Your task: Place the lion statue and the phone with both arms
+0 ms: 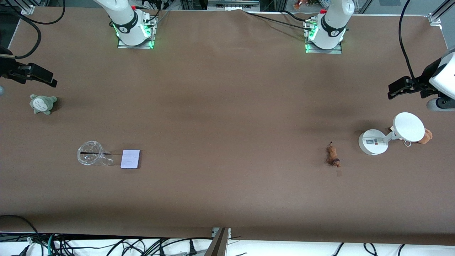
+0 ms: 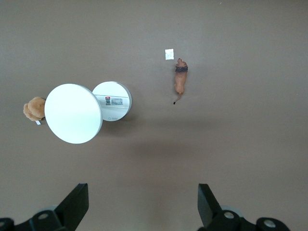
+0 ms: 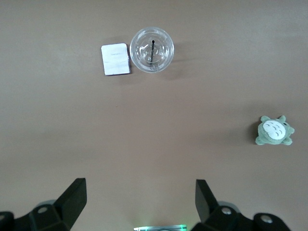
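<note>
A brown mat (image 1: 227, 106) covers the whole table, with cables along its edges. At the right arm's end, the right gripper (image 1: 33, 74) hangs high over the table edge, its fingers spread wide and holding nothing, as the right wrist view shows (image 3: 137, 202). Under it, a little nearer the camera, sits a grey-green plush (image 1: 43, 104). Nearer the camera again stands a clear cup (image 1: 90, 153) with a black straw, and the phone (image 1: 130, 158) lies flat just beside it, on the side toward the table's middle.

The phone looks thin, stiff and smooth, lying flush with the mat, so I judge it slippery and hard to get under. Pinching across its short width, away from the cup, seems the safest hold.

Toward the left arm's end, the lion (image 1: 333, 156) lies on its side in the open, head toward the camera, tail pointing away. It looks light, rigid and narrow; gripping across the body's middle, not the thin tail, seems best.

Past it stands a white stand (image 1: 372, 142) with a disc, a tan plush (image 1: 425, 136) touching the disc. The left gripper (image 1: 401, 88) hovers above these, fingers apart and empty (image 2: 144, 207).
</note>
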Robot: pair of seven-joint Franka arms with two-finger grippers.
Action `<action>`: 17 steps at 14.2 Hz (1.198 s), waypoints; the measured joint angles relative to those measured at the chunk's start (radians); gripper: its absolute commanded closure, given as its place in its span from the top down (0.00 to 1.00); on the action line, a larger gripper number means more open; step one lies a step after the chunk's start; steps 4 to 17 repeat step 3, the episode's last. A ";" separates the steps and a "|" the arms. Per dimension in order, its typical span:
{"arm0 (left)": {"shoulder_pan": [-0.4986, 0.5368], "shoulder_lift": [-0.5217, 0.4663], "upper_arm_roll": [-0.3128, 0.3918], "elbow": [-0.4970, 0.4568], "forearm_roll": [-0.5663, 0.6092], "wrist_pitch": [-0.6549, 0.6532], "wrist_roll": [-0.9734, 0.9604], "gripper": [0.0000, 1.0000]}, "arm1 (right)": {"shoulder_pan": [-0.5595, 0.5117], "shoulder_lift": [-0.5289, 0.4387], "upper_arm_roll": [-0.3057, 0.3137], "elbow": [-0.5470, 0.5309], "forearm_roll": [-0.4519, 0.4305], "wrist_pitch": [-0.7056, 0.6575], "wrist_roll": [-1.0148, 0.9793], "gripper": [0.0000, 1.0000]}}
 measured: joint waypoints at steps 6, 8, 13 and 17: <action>0.000 0.000 0.000 0.000 0.000 0.000 0.000 1.00 | 0.000 0.009 0.000 0.000 0.000 0.000 0.000 1.00; 0.000 0.000 0.000 0.000 0.000 0.000 0.000 1.00 | 0.000 0.009 0.000 0.000 0.000 0.000 0.000 1.00; 0.000 0.000 0.000 0.000 0.000 0.000 0.000 1.00 | 0.000 0.009 0.000 0.000 0.000 0.000 0.000 1.00; 0.000 0.000 0.000 0.000 0.000 0.000 0.000 1.00 | 0.000 0.009 0.000 0.000 0.000 0.000 0.000 1.00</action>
